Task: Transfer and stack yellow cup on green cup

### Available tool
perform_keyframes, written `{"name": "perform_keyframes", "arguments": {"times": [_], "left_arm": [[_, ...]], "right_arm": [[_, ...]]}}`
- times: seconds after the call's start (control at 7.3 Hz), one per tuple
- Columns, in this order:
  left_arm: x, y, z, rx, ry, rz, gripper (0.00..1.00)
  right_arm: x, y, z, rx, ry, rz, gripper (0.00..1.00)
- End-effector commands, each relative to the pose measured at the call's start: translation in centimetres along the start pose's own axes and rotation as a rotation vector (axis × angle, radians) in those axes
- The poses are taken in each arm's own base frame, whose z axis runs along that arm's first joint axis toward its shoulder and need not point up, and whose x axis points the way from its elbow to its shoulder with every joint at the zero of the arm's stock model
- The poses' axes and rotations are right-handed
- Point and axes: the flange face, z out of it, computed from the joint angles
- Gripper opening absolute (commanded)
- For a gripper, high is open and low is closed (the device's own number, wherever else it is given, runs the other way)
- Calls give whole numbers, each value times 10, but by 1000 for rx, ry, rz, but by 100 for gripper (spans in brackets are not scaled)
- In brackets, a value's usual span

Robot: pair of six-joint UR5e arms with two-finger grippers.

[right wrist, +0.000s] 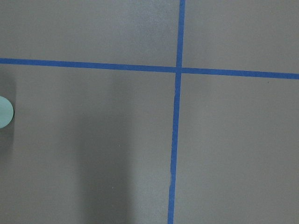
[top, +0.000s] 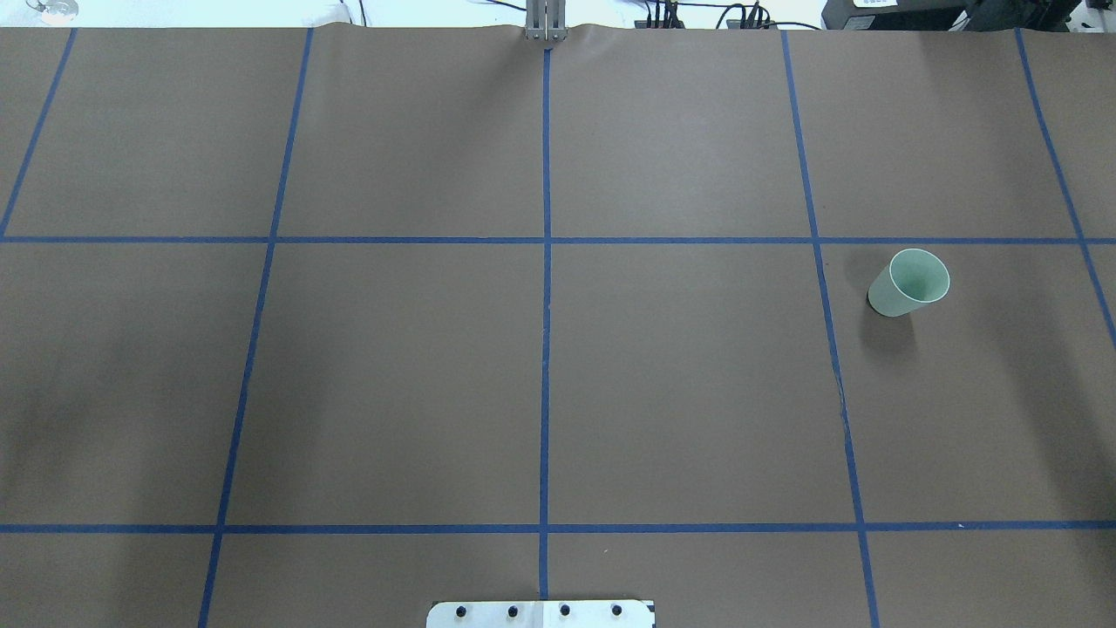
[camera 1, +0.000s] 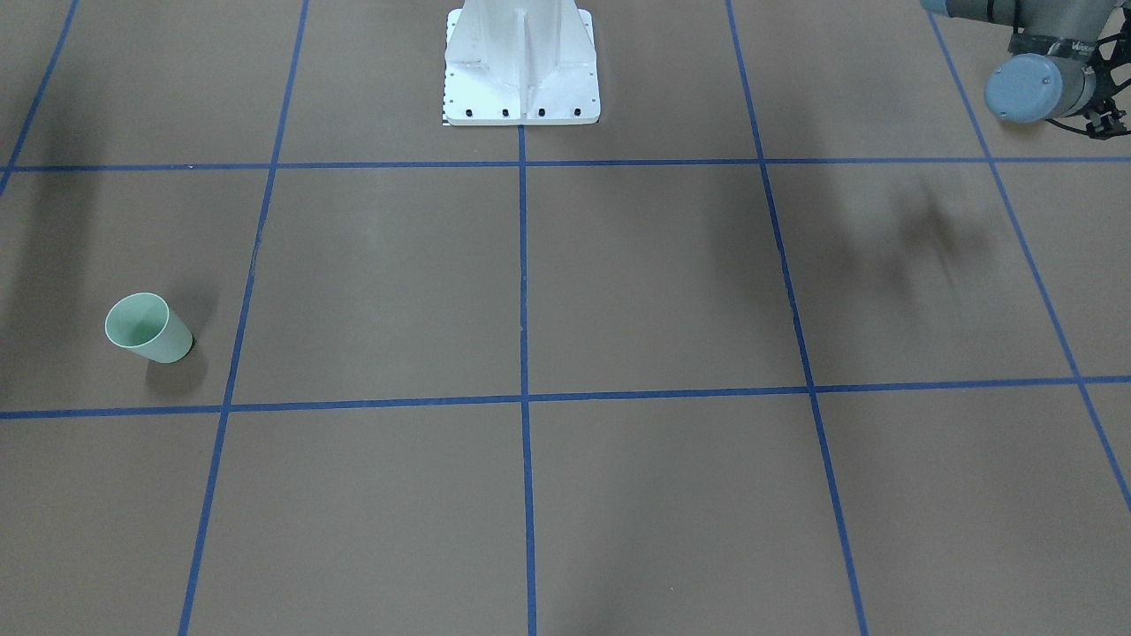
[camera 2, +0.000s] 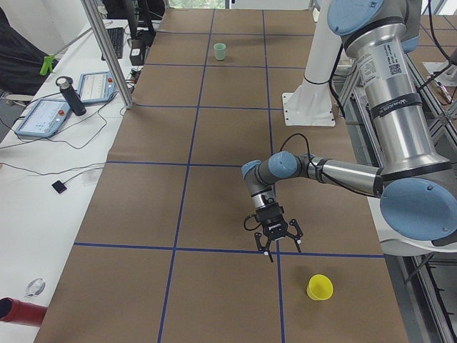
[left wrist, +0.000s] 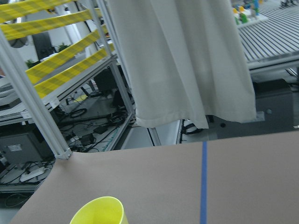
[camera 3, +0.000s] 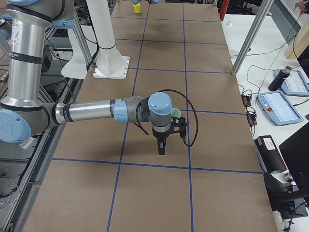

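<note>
The yellow cup (camera 2: 319, 287) stands upright near the table's end on my left. It also shows at the bottom of the left wrist view (left wrist: 98, 212) and far away in the exterior right view (camera 3: 137, 8). The green cup (camera 1: 148, 329) stands upright on my right half (top: 908, 283) (camera 2: 220, 51). My left gripper (camera 2: 283, 251) hangs above the table, a short way from the yellow cup. My right gripper (camera 3: 161, 149) hangs beside the green cup (camera 3: 177, 113), whose edge shows in the right wrist view (right wrist: 3, 112). Both grippers are open.
The white robot base (camera 1: 521, 71) (top: 540, 613) stands at the table's middle edge. Blue tape lines (top: 546, 262) divide the brown table. Beside the table stand an aluminium post (camera 2: 107, 50), tablets (camera 2: 44, 116) and a dark bottle (camera 2: 70, 95).
</note>
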Motion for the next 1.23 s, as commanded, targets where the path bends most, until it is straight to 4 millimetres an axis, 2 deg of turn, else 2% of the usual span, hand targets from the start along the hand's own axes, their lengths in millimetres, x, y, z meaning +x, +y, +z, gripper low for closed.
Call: {"name": "perform_keyframes", "arguments": {"times": [0.0,0.27,0.68,1.1], "left_arm": [[4,39,28,41,-89,-59,100],[18,67,51,88,-139,-77,100],[20,75,88,142,-205,-83,100],[10,85,90,114,-256,-72,100]], "right_arm": [[0,0,0,-1,-1,-1,100],[-1,-1,0,1,-1,-4,100],[-3,-3,-2,5,-4,-7,100],[-3,-4,-2,6,-4,-8,100]]}}
